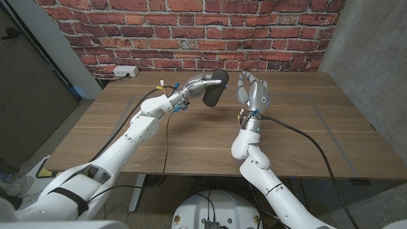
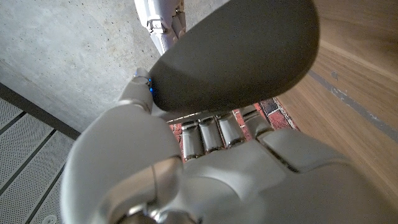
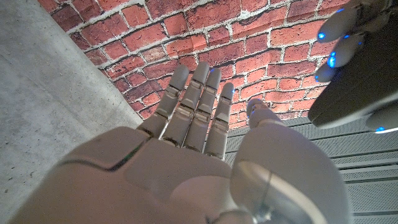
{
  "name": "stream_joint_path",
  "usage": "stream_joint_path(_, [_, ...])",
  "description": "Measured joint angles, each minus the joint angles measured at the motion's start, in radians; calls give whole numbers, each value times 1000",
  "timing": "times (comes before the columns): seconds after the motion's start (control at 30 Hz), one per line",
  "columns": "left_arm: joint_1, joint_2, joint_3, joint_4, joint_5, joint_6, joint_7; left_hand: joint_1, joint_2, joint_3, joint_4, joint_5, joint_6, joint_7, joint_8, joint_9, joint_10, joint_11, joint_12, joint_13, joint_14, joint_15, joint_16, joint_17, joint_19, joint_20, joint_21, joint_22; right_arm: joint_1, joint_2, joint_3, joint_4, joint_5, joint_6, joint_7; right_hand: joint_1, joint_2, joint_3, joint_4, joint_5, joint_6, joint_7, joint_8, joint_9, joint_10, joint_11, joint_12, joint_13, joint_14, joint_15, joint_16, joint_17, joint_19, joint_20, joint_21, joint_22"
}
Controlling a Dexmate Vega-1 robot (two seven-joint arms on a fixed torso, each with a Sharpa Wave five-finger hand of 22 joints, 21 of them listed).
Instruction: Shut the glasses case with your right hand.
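A dark grey, rounded glasses case (image 1: 214, 94) is held above the wooden tabletop (image 1: 191, 137) by the left hand (image 1: 198, 86). Just beside it, the right hand (image 1: 252, 92) is raised, fingers spread, holding nothing. The lid should be pressed squarely until closed.

Left hand (image 2: 205, 168) seen from behind, fingers (image 2: 211, 134) reaching up under the dark grey glasses case (image 2: 239, 53) and holding it. Case looks closed, smooth rounded shell, seam not visible. Wooden table (image 2: 354, 93) beside it with a thin line across the surface. Grey concrete wall (image 2: 68, 56) behind, a bit of red brick (image 2: 270, 107) between fingers and case. White arm segment (image 2: 163, 22) near the case's edge.
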Motion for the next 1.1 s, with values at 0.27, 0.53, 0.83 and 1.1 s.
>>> stream_joint_path(0.27, [34, 8, -13, -54, 44, 1, 86, 14, -14, 8, -8, 0, 15, 8, 16, 17, 34, 27, 45, 33, 29, -7, -18, 5, -1, 0, 16, -3, -7, 2, 10, -10, 0, -4, -3, -7, -7, 9, 1, 0, 0, 0, 0, 0, 0, 0, 0, -4, 0, 0, -8, -2, 0, 0, -3, 0])
stream_joint_path(0.53, [75, 13, -34, -112, 76, 13, 157, 23, -24, 8, -8, 0, 20, 10, 36, 18, 40, 29, 71, 54, 35, -7, -30, 5, -6, -5, 16, -3, -11, 3, 16, -18, -5, -14, -4, -7, -7, 14, -3, 0, 0, 0, 4, -5, 0, 0, 0, -8, 0, 0, -8, -7, 0, 0, -8, 0])
stream_joint_path(0.83, [109, 11, -57, -147, 85, 21, 213, 32, -32, 8, -8, 4, 20, 10, 37, 40, 41, 28, 82, 66, 40, -8, -45, 5, -14, -13, 16, -7, -11, 6, 19, -21, -10, -25, -4, -11, -11, 14, -3, 0, 0, 0, 4, -5, 0, 0, 0, -9, 0, 0, -16, -7, 0, 0, -11, 0])
stream_joint_path(1.1, [144, 2, -84, -163, 80, 20, 243, 33, -33, 8, -8, 4, 20, 10, 37, 59, 41, 27, 92, 77, 41, -8, -53, 5, -17, -16, 24, -7, -6, 11, 18, -23, -17, -38, -4, -11, -11, 18, -7, 0, 0, 0, 7, -5, 0, 0, 0, -14, 0, 0, -15, -12, 1, -1, -11, 0])
